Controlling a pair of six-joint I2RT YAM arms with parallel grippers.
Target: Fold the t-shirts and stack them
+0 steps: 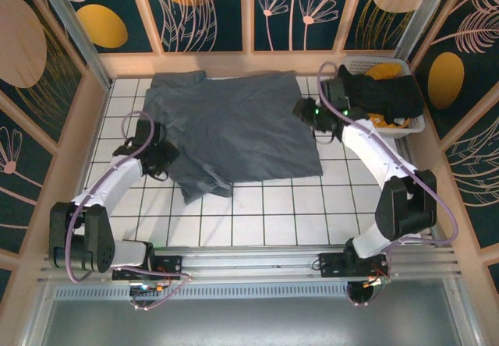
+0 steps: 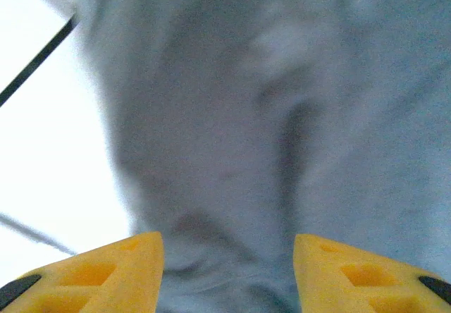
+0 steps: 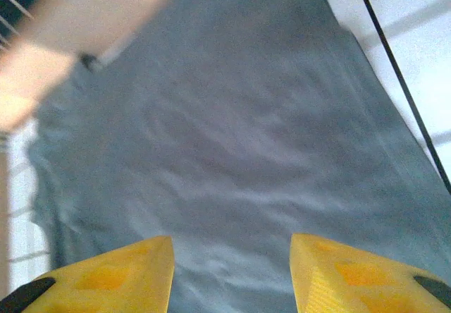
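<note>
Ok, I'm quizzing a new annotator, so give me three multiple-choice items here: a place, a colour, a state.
1. The white basket stands at: A the far right corner, B the near left corner, C the table centre.
2. The t-shirt on the table is: A mustard, B blue-grey, C red.
3. That t-shirt is: A rolled up, B folded small, C spread out.
Key: A, it sits far back on the right; B, its cloth is slate; C, it lies open and wide.

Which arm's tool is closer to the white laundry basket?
Right. The right tool sits at the right edge of the blue-grey t-shirt, just left of the laundry basket; the left tool is at the shirt's far left edge.
</note>
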